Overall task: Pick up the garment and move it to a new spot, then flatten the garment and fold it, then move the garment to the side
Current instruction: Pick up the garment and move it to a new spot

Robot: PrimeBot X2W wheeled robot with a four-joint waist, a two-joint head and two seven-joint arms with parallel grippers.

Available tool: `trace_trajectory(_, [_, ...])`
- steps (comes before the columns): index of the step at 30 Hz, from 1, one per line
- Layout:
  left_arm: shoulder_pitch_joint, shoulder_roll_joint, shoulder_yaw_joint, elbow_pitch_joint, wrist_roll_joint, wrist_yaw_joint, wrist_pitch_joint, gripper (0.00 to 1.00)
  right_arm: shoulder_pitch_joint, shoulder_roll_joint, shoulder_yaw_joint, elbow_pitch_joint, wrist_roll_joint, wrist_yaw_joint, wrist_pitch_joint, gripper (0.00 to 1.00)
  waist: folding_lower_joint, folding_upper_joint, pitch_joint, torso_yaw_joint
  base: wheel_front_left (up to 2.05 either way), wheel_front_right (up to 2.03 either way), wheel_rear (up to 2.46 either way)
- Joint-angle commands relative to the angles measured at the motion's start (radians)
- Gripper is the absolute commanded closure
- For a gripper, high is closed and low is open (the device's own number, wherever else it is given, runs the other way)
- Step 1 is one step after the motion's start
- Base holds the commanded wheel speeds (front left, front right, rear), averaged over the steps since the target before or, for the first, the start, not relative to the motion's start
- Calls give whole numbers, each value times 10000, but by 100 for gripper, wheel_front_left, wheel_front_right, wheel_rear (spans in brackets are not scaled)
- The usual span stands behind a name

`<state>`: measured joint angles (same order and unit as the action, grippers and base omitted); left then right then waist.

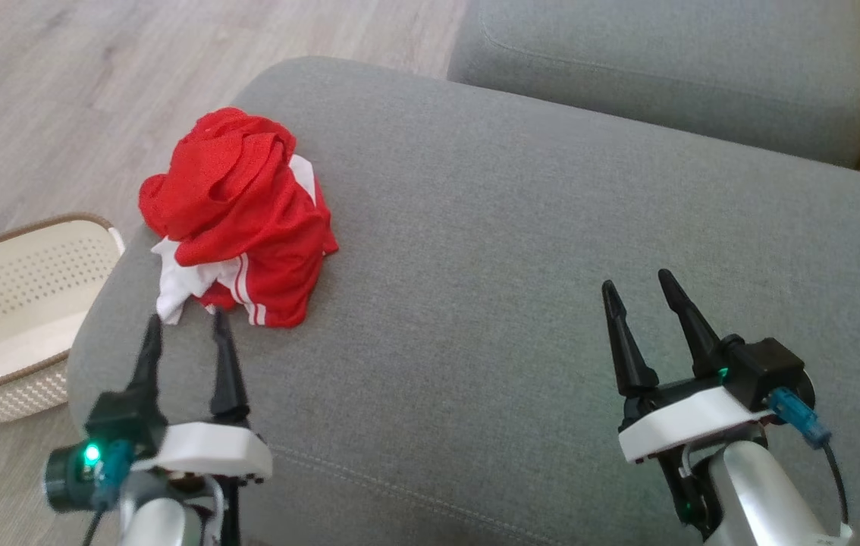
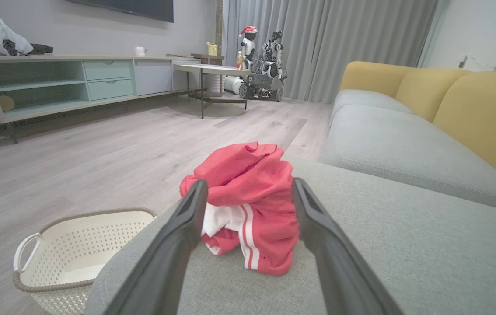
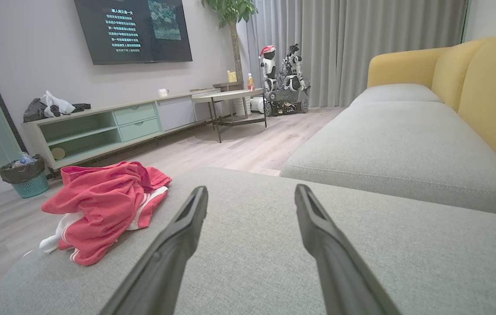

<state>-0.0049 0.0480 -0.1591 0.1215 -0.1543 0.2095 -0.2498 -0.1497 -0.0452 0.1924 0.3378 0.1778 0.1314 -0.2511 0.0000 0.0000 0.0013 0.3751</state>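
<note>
Both pairs of jaws spread, empty: left gripper [image 1: 186, 317] near the crumpled red garment [image 1: 240, 220] on the grey cushion [image 1: 513, 265], right gripper [image 1: 636, 280] well apart; white basket [image 1: 13, 303] on floor.

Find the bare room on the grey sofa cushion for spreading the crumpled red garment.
Free: the middle of the grey fabric cushion, between the crumpled red-and-white garment, the open right gripper and the next grey cushion. Crowded: its left corner, where the garment lies just ahead of the open left gripper, beside the cream perforated basket.
</note>
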Motion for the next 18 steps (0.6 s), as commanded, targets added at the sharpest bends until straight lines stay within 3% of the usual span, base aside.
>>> trace_trajectory(1, [-405,22,515,-308,-96,-63,-120,0,-238,-51,213,-259,37,-7,-107,0,0,0,114,-113,0,0,0])
trace_trajectory(5, [-548,22,818,-281,-118,-213,-120,0,-302,-51,117,-303,-45,-7,-107,0,0,0,338,-269,0,0,0])
trace_trajectory(10, [-1223,168,1265,353,84,-723,-120,0,-439,-51,-339,-347,-379,-7,-107,0,0,0,876,-514,0,0,0])
trace_trajectory(18, [-3614,780,1798,2910,-142,-1157,43,0,-972,-319,-1067,-861,-1030,-7,6,0,0,0,2294,-956,0,0,0])
